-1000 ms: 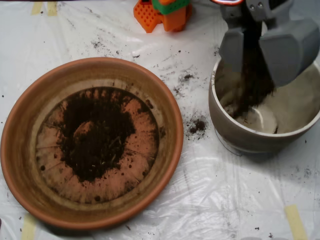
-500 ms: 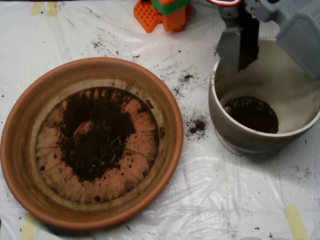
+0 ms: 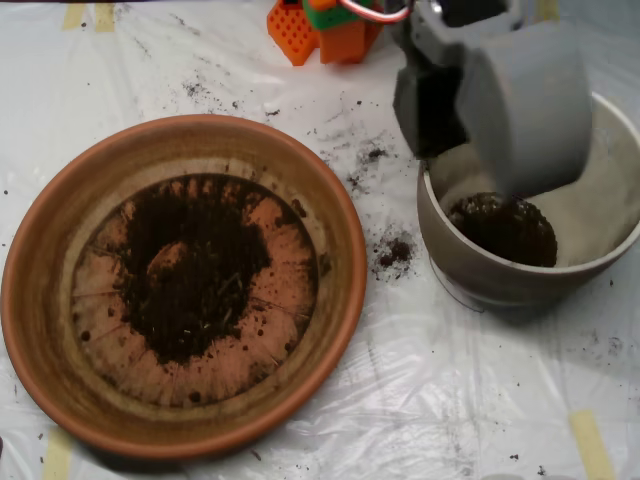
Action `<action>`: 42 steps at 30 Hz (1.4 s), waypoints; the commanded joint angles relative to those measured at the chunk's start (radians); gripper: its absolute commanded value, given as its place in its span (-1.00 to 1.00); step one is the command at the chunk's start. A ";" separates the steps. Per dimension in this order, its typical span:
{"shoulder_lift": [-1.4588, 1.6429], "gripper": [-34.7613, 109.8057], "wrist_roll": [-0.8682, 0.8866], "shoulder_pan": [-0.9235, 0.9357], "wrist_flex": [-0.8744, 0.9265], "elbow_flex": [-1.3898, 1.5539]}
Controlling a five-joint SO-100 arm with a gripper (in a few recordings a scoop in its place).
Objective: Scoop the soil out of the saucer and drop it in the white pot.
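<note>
Your pincer (image 3: pixel 490 100) is hanging apparently open above the white pot (image 3: pixel 480 275), soil (image 3: pixel 505 228) lying below it; more is waiting in the saucer (image 3: pixel 60 210) leftward.

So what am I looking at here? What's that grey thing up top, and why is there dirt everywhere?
You are looking straight down from a fixed camera above a table covered in white plastic sheet. The grey thing is the scoop on the end of a small robot arm, a two-shelled shovel used in place of a hand. It hangs over the left rim of the white pot, which has a dark patch of soil at its bottom. On the left sits a wide terracotta saucer with more soil spread over its middle. The job is moving soil from saucer to pot. Loose crumbs lie spilled on the sheet between them. The orange and green block at the top edge looks like part of the arm's base.
</note>
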 commanded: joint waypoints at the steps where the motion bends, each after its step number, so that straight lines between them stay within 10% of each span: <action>1: 0.100 0.16 0.078 0.143 -0.017 -0.069; 15: 0.051 0.17 0.106 0.617 -0.227 0.376; 42: -0.643 0.22 0.048 0.683 -0.160 0.061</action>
